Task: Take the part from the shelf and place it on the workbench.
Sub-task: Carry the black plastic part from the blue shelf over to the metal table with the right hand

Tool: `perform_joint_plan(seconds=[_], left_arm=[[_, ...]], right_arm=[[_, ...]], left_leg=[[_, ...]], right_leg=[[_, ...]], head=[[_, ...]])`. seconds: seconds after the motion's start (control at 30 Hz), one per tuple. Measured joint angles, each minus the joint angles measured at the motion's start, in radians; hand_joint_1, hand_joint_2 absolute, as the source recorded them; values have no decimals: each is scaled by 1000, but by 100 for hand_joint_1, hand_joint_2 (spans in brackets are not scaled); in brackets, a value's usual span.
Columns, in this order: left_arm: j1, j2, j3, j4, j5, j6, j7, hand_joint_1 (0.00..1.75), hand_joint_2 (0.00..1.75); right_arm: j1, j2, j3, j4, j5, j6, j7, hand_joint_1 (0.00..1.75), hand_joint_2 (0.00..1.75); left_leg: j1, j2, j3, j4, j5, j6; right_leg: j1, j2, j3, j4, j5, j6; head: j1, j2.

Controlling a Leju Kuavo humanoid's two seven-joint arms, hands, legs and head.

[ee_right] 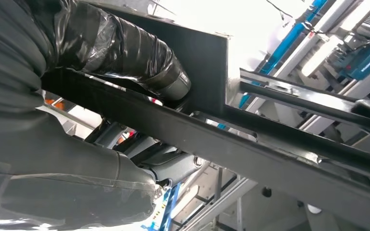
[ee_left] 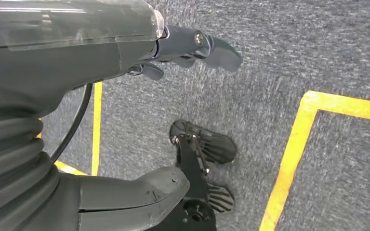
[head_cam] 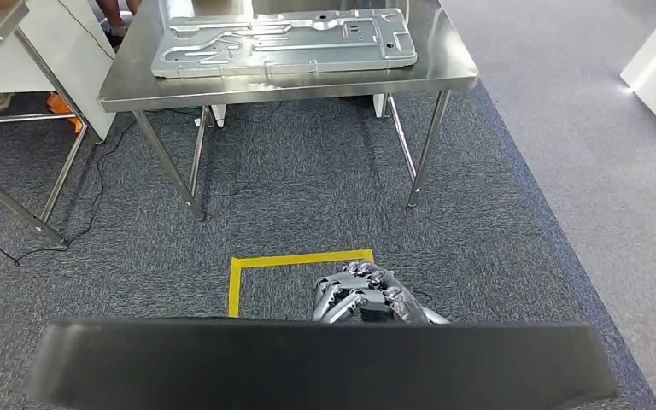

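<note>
Right hand: I am seeing my right hand [head_cam: 363,295] clasping the part [head_cam: 325,363]. Its fingers are curling over the far edge in the head view. In the right wrist view its thumb [ee_right: 125,53] is pressing down on the black bar of the part [ee_right: 270,163].

Part: it is lying as a wide dark slab under and behind the right hand, stretching out to both sides of it and staying roughly level.

Left hand: my left hand [ee_left: 77,72] is hanging released over the carpet [ee_left: 294,43]. Its fingers [ee_left: 197,43] and thumb [ee_left: 139,192] are standing apart and are holding nothing.

Workbench: the workbench [head_cam: 290,90] is standing ahead of the right hand, well apart from it, with grey carpet lying between them.

Metal panel: a pressed metal panel [head_cam: 282,43] is lying flat on the workbench top, beyond the right hand.

Floor marking: a yellow floor marking [head_cam: 295,259] is showing on the carpet just past the right hand's fingers. Another yellow line [ee_left: 289,163] is running below the left hand.
</note>
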Motion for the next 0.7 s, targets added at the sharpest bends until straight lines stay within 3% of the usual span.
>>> perform_joint_plan(seconds=[0.07, 0.13, 0.17, 0.2, 0.23, 0.3, 0.37, 0.43, 0.53, 0.57, 0.63, 0.67, 0.7], left_arm=[[-2, 0, 0, 0, 0, 0, 0, 0, 175], [0, 0, 0, 0, 0, 0, 0, 0, 175], [2, 0, 0, 0, 0, 0, 0, 0, 175], [4, 0, 0, 0, 0, 0, 0, 0, 175], [5, -1, 0, 0, 0, 0, 0, 0, 175], [5, 0, 0, 0, 0, 0, 0, 0, 175], [5, 0, 0, 0, 0, 0, 0, 0, 175], [4, 1, 0, 0, 0, 0, -1, 0, 175], [5, 0, 0, 0, 0, 0, -3, 0, 175], [5, 0, 0, 0, 0, 0, -3, 0, 175], [5, 0, 0, 0, 0, 0, -6, 0, 175], [5, 0, 0, 0, 0, -1, -8, 0, 175], [6, 0, 0, 0, 0, -1, -9, 0, 175]], right_arm=[[-1, 1, 0, 0, 0, 0, 0, 175, 175], [0, 1, 0, 0, 0, 0, 0, 175, 175], [0, 1, 0, 0, 0, 0, 0, 175, 175], [1, 1, 0, 0, 0, 0, 0, 175, 175], [1, 1, 0, 0, 0, 0, 0, 175, 175], [1, 1, 0, 0, 0, -1, 0, 175, 175], [1, 1, 0, 1, 0, -1, 1, 175, 175], [0, 1, 0, 1, 1, -2, 2, 175, 175], [0, 2, 0, 1, 1, -2, 3, 175, 175], [0, 1, 0, 1, 1, -3, 3, 175, 175], [3, 0, 0, 2, 1, -3, 3, 175, 175], [5, 0, 0, 3, 1, -3, 3, 175, 175], [7, 0, 0, 3, 1, -3, 3, 175, 175]], left_leg=[[2, 0, -37, 83, -42, -9], [3, 0, -117, 220, -92, -14], [3, 0, -151, 267, -98, -15], [3, 0, -168, 278, -83, -14], [3, 0, -165, 249, -47, -12], [1, 0, -119, 119, 39, -3], [-5, -2, -82, 27, 74, 8], [-11, -3, -76, 10, 69, 17], [-1, -3, -58, -10, 70, 34], [1, -2, -51, -15, 68, 39], [0, -1, -42, -17, 59, 46], [0, -2, -37, -17, 54, 47], [0, -2, -30, -17, 48, 47]], right_leg=[[-2, -2, 11, -6, -4, -11], [0, -3, 18, -6, -12, -17], [1, -2, 22, -6, -16, -18], [2, -1, 27, -6, -20, -18], [2, 0, 35, -6, -25, -18], [3, 1, 51, -6, -37, -13], [4, 2, 58, -6, -46, -4], [5, 2, 59, -11, -48, 7], [7, 0, 54, 15, -66, 22], [7, 0, 32, 61, -87, 26], [5, -1, -47, 192, -134, 30], [4, -1, -85, 245, -143, 32], [3, -1, -108, 265, -131, 33]], head=[[0, 0], [0, 0], [0, 0], [0, 0], [0, 0], [0, 0], [0, 0], [0, 0], [0, 0], [0, 0], [0, 0], [0, 0], [0, 0]])
